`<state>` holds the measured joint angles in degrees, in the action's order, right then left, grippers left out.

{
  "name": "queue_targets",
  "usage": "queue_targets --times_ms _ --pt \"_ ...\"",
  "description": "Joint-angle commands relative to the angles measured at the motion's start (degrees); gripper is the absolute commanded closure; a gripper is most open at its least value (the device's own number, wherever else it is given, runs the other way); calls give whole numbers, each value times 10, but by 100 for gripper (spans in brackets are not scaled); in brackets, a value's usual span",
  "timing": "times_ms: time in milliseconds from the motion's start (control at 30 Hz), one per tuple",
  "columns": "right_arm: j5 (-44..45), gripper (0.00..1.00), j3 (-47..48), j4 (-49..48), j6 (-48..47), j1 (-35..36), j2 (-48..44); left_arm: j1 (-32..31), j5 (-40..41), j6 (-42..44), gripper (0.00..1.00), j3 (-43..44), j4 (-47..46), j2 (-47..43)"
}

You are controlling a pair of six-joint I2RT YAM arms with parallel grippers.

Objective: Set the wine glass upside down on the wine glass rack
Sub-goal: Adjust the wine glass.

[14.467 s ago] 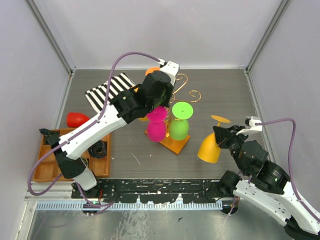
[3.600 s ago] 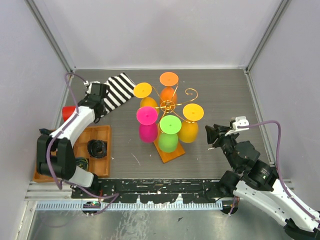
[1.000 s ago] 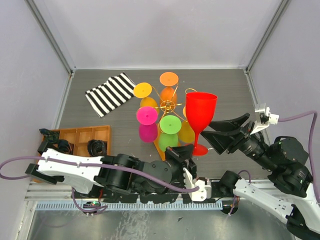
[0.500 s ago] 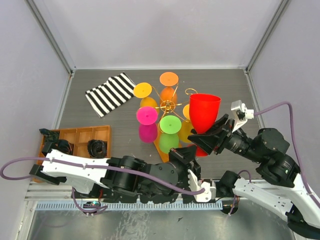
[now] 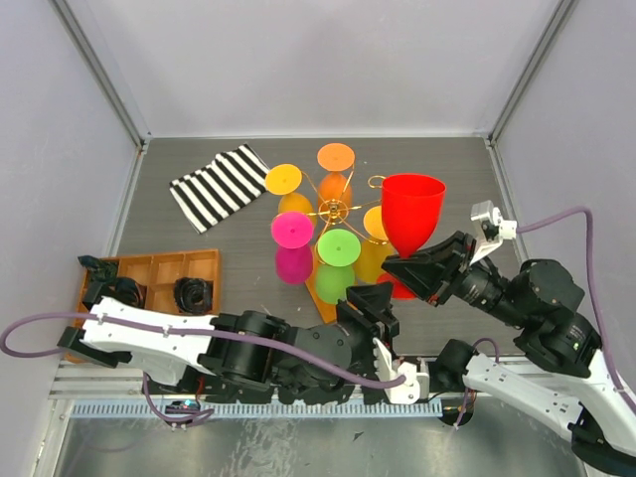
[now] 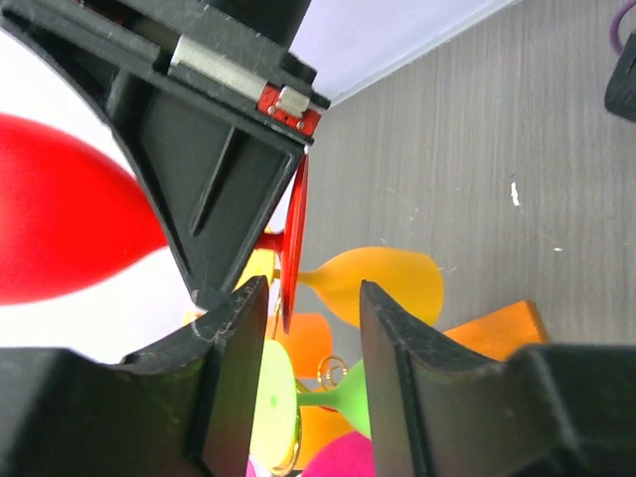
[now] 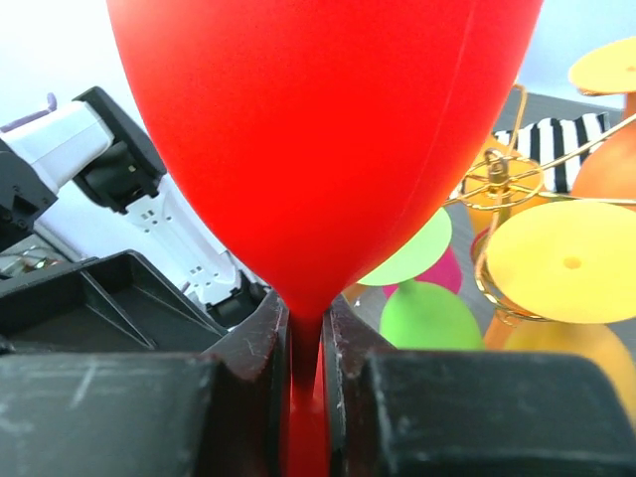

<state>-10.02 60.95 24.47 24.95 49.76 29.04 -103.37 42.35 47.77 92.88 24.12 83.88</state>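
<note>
Red plastic wine glass (image 5: 412,211), upright in the air beside the gold wire wine glass rack (image 5: 335,209), just passed from left end effector (image 6: 310,293), now released, to right end effector (image 7: 306,338) clenched on its stem; inverting remains.

Nope, no writing I can read anywhere in here. The red wine glass (image 5: 412,214) is plain, the gold wire wine glass rack (image 5: 335,209) has no lettering I can see, and the striped cloth (image 5: 219,185) is just stripes. There's a small red-and-silver fitting (image 6: 291,99) in the left wrist view. If it carries a marking, it's too small to make out.
</note>
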Motion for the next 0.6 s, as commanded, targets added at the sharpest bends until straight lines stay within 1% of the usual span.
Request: queue_targets --times_ms 0,100,167,267,400,567 --pt "70 99 7 -25 -22 -2 -19 -3 -20 -43 46 1 -7 -38" --pt "123 99 2 -20 -35 -2 -34 -3 -28 -79 39 -4 -1 -62" --pt "154 99 -13 -27 -49 -2 -53 -3 -24 -100 37 -6 1 -80" --pt "173 99 -38 -54 -101 -2 -83 -2 -5 -141 34 -7 2 -104" --pt "180 99 -69 -102 -190 -2 -115 -3 36 -207 32 -4 -6 -145" --pt "129 99 -94 -140 -323 -2 -127 -2 89 -303 31 13 -3 -169"
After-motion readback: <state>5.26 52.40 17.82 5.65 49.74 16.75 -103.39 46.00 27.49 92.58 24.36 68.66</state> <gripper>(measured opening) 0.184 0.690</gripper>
